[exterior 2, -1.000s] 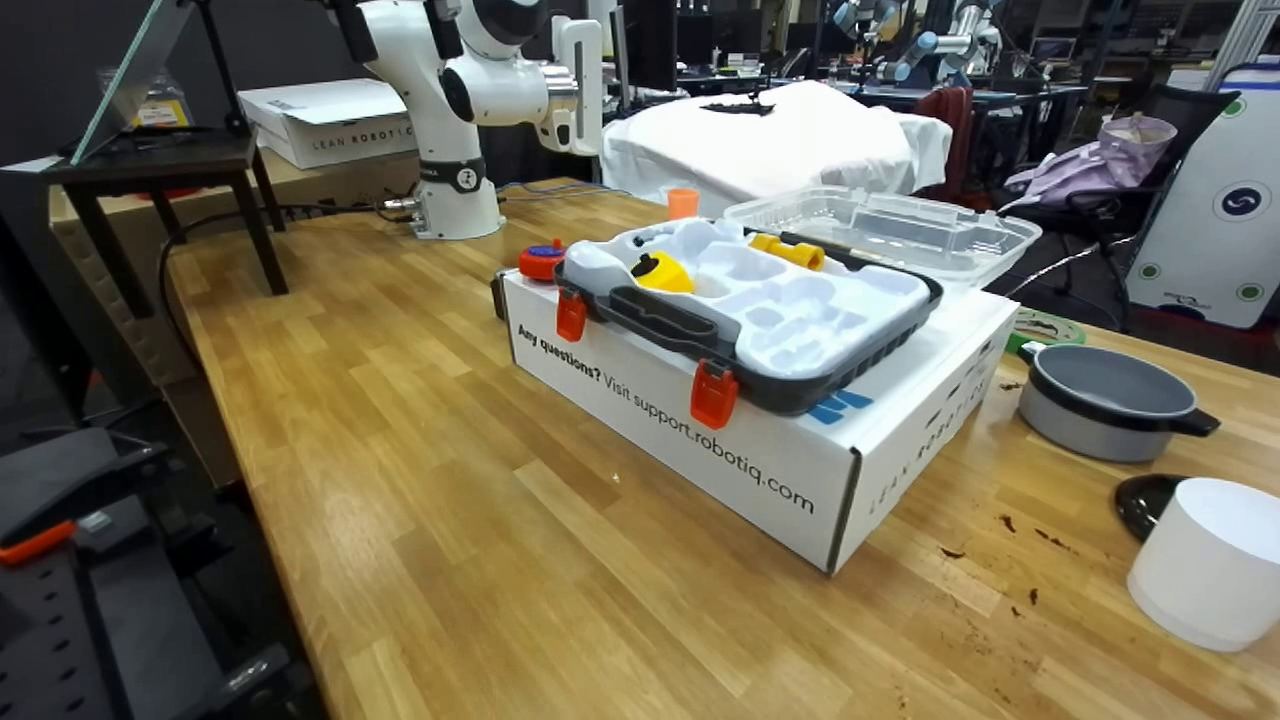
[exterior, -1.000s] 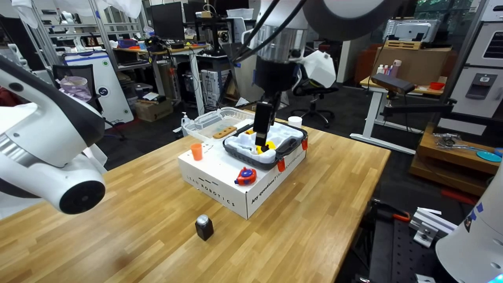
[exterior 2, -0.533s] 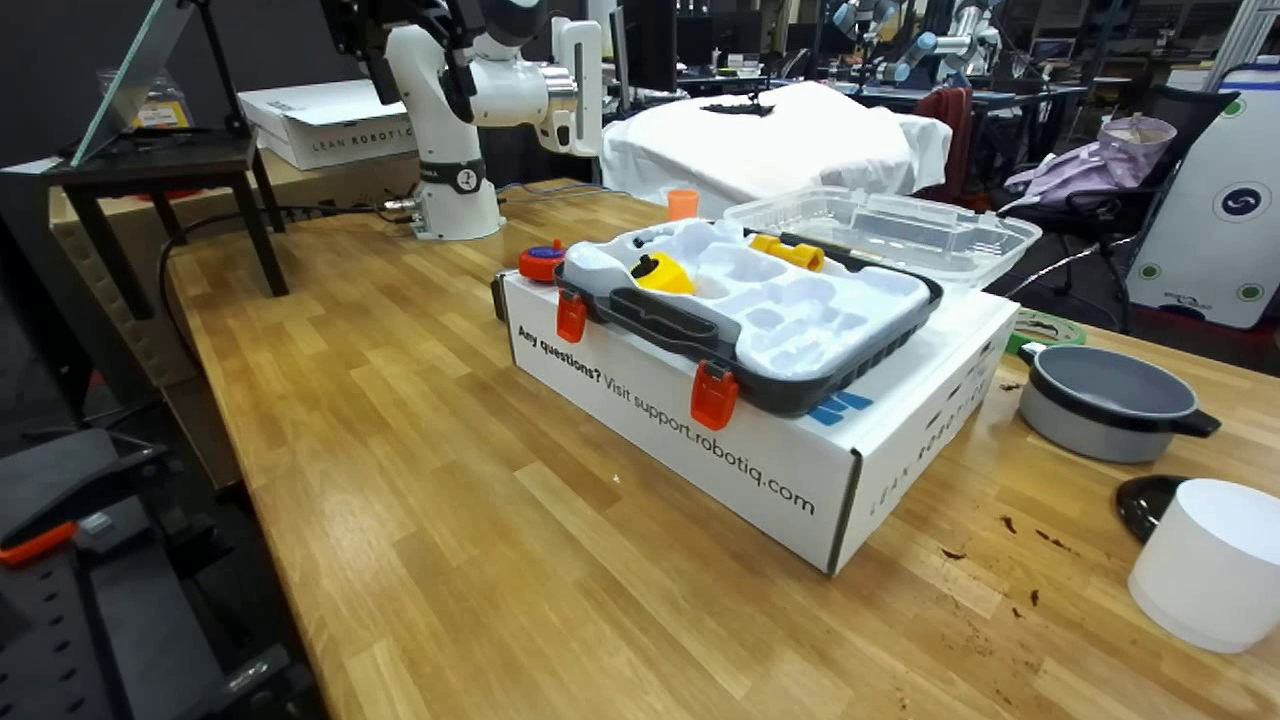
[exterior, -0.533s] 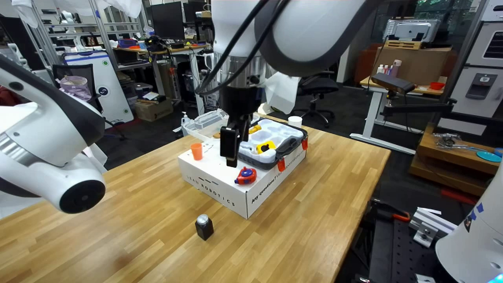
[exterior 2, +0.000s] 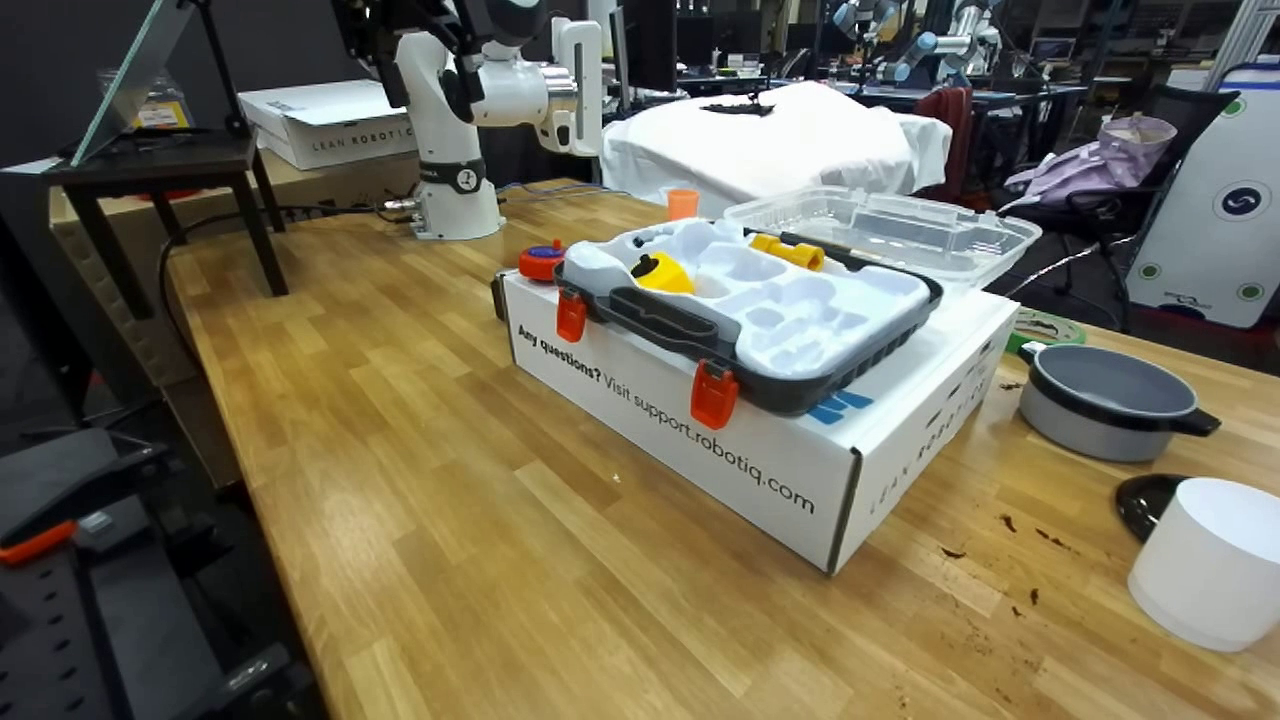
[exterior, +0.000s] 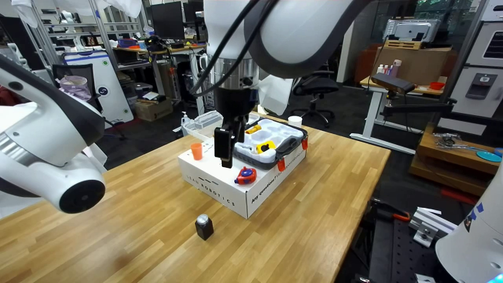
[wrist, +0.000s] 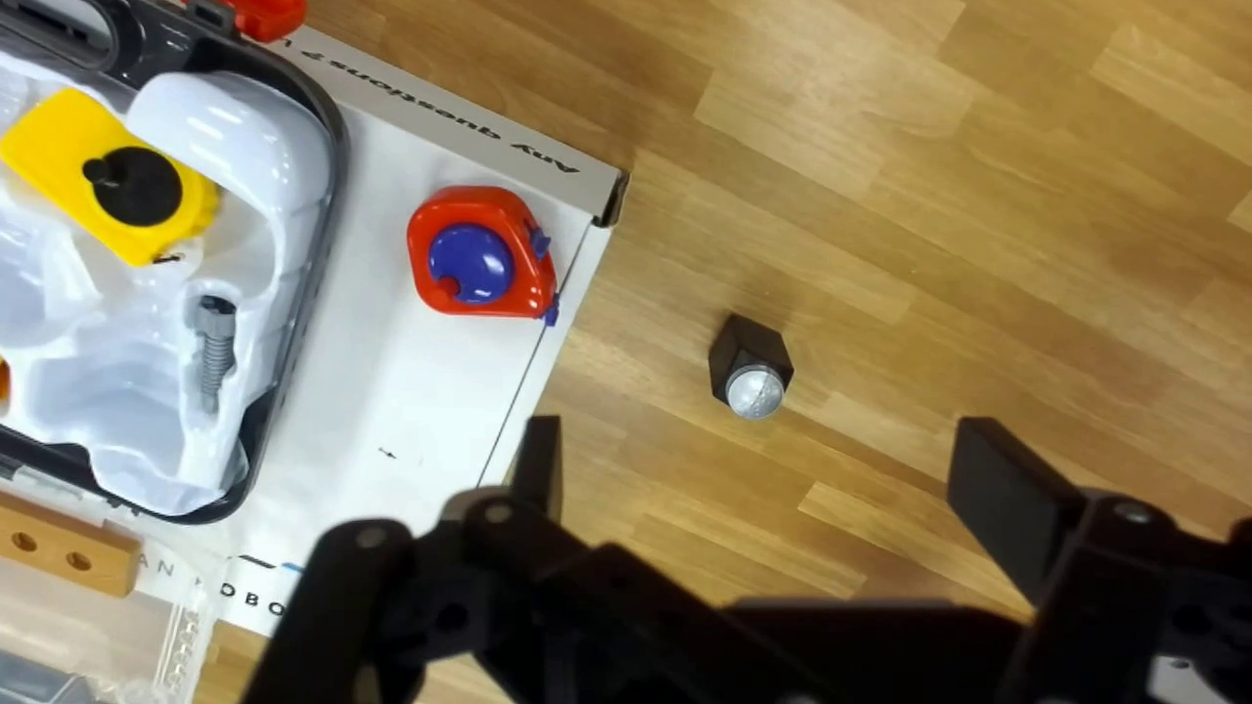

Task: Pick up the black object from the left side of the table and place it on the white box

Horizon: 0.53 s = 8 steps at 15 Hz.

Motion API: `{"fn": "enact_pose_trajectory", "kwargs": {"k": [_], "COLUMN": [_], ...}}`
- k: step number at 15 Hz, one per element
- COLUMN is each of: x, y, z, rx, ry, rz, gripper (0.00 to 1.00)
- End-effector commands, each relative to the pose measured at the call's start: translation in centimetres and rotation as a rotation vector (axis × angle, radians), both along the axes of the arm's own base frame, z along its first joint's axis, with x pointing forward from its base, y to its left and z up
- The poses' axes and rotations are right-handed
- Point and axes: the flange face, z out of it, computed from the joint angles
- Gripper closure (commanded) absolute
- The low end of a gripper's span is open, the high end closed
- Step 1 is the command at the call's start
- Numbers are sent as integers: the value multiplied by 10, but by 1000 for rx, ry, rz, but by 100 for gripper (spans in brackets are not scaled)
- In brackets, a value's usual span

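The black object [exterior: 204,228] is a small dark block with a round silver top. It stands upright on the table [exterior: 157,243], just off the near corner of the white box [exterior: 220,197]. In the wrist view the black object [wrist: 748,352] stands to the right of the white box [wrist: 391,391], ahead of the fingertips. My gripper [wrist: 768,469] is open and empty, with wide-spread fingers. In an exterior view the gripper [exterior: 226,149] hangs above the box. It also shows [exterior 2: 430,85] in an exterior view where the black object is at most a dark sliver behind the white box [exterior 2: 680,430].
On the box lie an open case [exterior 2: 840,310] with a white insert, a red toy tape measure [wrist: 479,254] and an orange cup [exterior: 197,151]. A clear lid [exterior 2: 890,230], grey pot [exterior 2: 1110,400] and white cup [exterior 2: 1210,565] are nearby. Another robot arm [exterior: 51,145] stands at the side.
My gripper has moved from over the open case towards the box's near end, on the black object's side, and has slowed in the last half second. The black object and box have not moved.
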Motion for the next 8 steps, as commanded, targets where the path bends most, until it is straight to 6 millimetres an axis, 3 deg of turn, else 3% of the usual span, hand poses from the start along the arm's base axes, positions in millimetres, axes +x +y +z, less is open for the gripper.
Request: {"fn": "enact_pose_trajectory", "kwargs": {"k": [1,4,8], "x": [1,8,28], "y": [2,11,40], "z": [1,-1,-13], "rx": [11,15,30], "ry": [-1,-19,-23], "rz": [-6,-31,-80], "gripper": [0,0,0]}}
